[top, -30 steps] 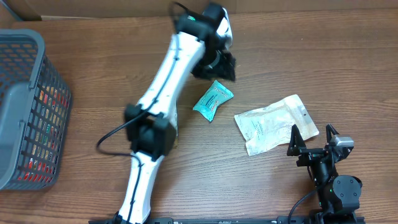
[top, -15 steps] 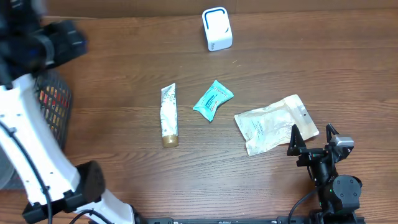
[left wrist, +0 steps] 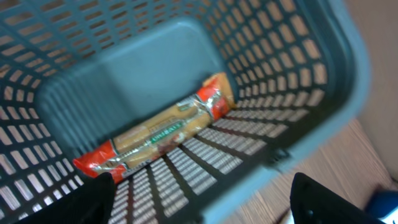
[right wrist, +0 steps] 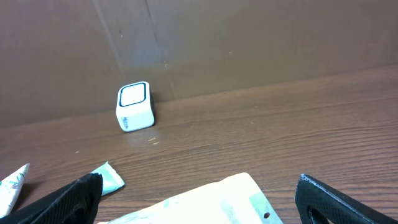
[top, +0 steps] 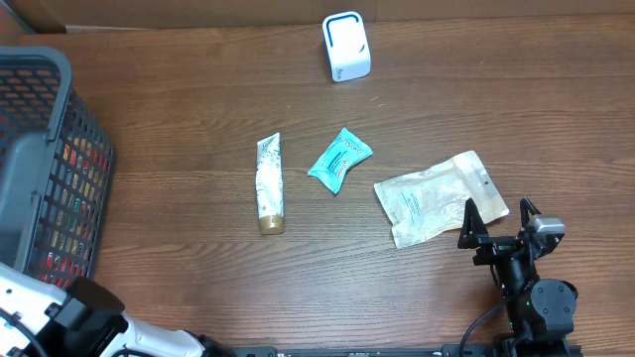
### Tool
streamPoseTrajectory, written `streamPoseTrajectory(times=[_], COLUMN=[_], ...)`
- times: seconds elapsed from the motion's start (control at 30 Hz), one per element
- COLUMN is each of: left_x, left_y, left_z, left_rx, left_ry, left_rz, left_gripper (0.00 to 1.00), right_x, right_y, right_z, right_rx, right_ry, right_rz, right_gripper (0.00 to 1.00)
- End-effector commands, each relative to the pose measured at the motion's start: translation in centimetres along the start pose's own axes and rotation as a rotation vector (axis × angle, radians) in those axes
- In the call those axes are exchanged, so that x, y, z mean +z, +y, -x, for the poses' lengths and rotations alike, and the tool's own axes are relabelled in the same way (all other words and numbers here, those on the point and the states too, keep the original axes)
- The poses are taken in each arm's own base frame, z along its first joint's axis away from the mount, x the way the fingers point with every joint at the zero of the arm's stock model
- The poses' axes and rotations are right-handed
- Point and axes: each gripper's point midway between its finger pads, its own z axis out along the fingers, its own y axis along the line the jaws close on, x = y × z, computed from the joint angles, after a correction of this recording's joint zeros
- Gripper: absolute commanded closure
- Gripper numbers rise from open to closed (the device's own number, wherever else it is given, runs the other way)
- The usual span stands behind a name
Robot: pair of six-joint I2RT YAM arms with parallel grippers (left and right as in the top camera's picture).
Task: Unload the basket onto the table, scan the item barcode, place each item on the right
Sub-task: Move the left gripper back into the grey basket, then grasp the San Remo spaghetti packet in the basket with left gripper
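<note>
The left hand (left wrist: 208, 202) hangs wide and empty over the grey basket (left wrist: 323, 81), where a red-and-tan packet (left wrist: 161, 134) lies on the bottom. The right hand (top: 496, 226), also wide and empty, sits just beside the white pouch (top: 440, 196). The tube (top: 269, 185) and teal packet (top: 339, 160) lie apart on the counter (top: 446, 109), the white scanner (top: 345, 47) near its far edge.

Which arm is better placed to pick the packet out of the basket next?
Left. The left gripper, open, hangs above the basket with the packet straight below it; the right gripper sits far off beside the white pouch.
</note>
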Motion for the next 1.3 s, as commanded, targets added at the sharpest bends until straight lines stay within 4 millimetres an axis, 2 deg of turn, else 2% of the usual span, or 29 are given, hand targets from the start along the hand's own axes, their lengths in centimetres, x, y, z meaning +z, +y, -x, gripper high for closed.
streamPoseTrajectory(times=[0.0,0.13,0.33,0.43,0.53,0.73,0.9,1.07,1.27], left_x=[2.0,5.0,10.0,12.3,14.6,18.6,21.6,23.8,26.5], left_y=[1.1,3.0,5.3,6.2,7.0,8.3,7.8,7.8,7.5], left_z=[0.2,-0.2,-2.4,-3.7,-5.0,-6.5,-8.1,-9.8,-12.9], left_rx=[-0.004,-0.02,0.023,0.044,0.074,0.185,0.319,0.39,0.457], left_ry=[0.022,0.058,0.149,0.187,0.218,0.216,0.207,0.199,0.23], left_rz=[0.009,0.075,0.127,0.135,0.135,0.121,0.019,-0.021,-0.048], left_gripper=[0.19,0.18,0.13,0.1,0.01,0.01,0.0,0.01,0.0], right_x=[0.1,0.1,0.1,0.1,0.1,0.1,0.1,0.1,0.1], right_y=[0.0,0.0,0.0,0.0,0.0,0.0,0.0,0.0,0.0], right_z=[-0.3,-0.3,-0.3,-0.3,-0.3,-0.3,-0.3,-0.3,-0.3], right_rx=[-0.004,-0.004,-0.004,-0.004,-0.004,-0.004,-0.004,-0.004,-0.004], right_ry=[0.003,0.003,0.003,0.003,0.003,0.003,0.003,0.003,0.003], right_rz=[0.001,0.001,0.001,0.001,0.001,0.001,0.001,0.001,0.001], right_gripper=[0.0,0.0,0.0,0.0,0.0,0.0,0.0,0.0,0.0])
